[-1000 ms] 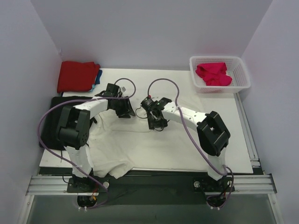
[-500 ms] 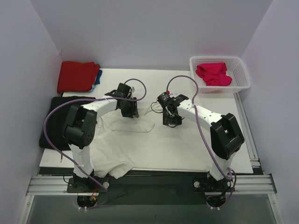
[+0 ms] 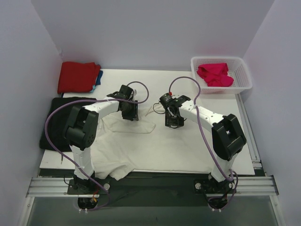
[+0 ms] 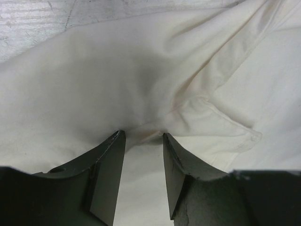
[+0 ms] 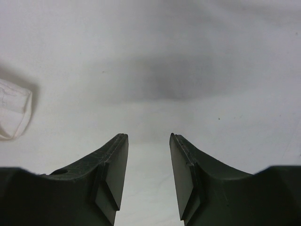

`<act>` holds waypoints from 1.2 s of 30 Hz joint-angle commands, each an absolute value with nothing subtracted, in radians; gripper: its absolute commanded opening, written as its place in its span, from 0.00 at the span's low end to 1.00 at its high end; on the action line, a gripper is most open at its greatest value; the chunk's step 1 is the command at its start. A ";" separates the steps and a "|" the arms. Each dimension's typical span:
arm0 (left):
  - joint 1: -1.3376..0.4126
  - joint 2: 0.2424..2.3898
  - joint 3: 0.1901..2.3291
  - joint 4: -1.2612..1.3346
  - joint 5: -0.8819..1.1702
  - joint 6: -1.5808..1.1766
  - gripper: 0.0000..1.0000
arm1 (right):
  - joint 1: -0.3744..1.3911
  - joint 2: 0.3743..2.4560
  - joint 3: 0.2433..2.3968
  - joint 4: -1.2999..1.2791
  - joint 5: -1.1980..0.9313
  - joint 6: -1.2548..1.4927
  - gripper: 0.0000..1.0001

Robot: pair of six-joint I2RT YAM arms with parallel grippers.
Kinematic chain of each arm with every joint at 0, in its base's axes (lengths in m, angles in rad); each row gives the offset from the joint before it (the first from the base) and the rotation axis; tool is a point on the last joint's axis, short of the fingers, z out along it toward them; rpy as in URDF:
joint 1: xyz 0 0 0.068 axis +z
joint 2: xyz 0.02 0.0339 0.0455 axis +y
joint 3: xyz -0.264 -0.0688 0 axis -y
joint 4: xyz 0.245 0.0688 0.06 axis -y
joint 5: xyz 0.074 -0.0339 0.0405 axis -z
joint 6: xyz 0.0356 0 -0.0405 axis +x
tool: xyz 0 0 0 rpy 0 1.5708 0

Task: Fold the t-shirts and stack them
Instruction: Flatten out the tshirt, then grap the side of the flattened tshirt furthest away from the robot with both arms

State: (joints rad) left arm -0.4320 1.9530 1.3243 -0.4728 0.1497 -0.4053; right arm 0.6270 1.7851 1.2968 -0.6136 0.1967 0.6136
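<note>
The large cream-white t-shirt (image 3: 124,148) lies spread over the middle of the table, with one flap (image 3: 141,126) reaching right. My left gripper (image 3: 129,114) is open above its far edge. In the left wrist view the open jaws (image 4: 141,135) straddle a soft fold of the cream cloth (image 4: 117,84), with the tips at the fold. My right gripper (image 3: 172,121) is open and empty over the flat right part of the shirt. In its wrist view (image 5: 148,136) a cream cloth corner (image 5: 11,113) shows at the left. A red shirt (image 3: 77,76) lies folded on a blue one (image 3: 98,78) at the far left.
A white mesh basket (image 3: 245,77) at the far right corner holds a crumpled magenta-pink shirt (image 3: 215,74). A black mat (image 3: 52,123) lies at the table's left edge under the cream shirt's side. Purple-grey walls close in the back and both sides.
Over the last second the right gripper moved right over the cream shirt, and the left gripper lowered slightly. The shirt's flap now lies uncovered between them. Little moved in the last half second.
</note>
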 commanded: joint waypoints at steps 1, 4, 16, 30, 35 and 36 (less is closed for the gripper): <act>-0.445 1.983 1.342 -0.485 0.166 -0.383 0.48 | 0.618 1.749 1.290 -0.657 0.222 0.618 0.41; -0.453 1.999 1.362 -0.495 0.166 -0.377 0.45 | 0.617 1.746 1.284 -0.657 0.221 0.620 0.41; -0.486 2.013 1.387 -0.529 0.152 -0.362 0.08 | 0.607 1.752 1.285 -0.657 0.222 0.623 0.40; -0.485 1.815 1.454 -0.607 0.020 -0.356 0.00 | 0.577 1.724 1.290 -0.657 0.230 0.627 0.40; -0.480 1.740 1.489 -0.638 -0.054 -0.357 0.00 | 0.525 1.707 1.295 -0.658 0.239 0.621 0.40; -0.479 1.730 1.499 -0.644 -0.089 -0.357 0.00 | 0.514 1.703 1.296 -0.660 0.239 0.620 0.40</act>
State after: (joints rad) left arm -0.4828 1.8080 1.4372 -0.6170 0.0025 -0.3714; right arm 0.5461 1.7626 1.2865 -0.6132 0.1970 0.6132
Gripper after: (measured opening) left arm 0.030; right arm 0.404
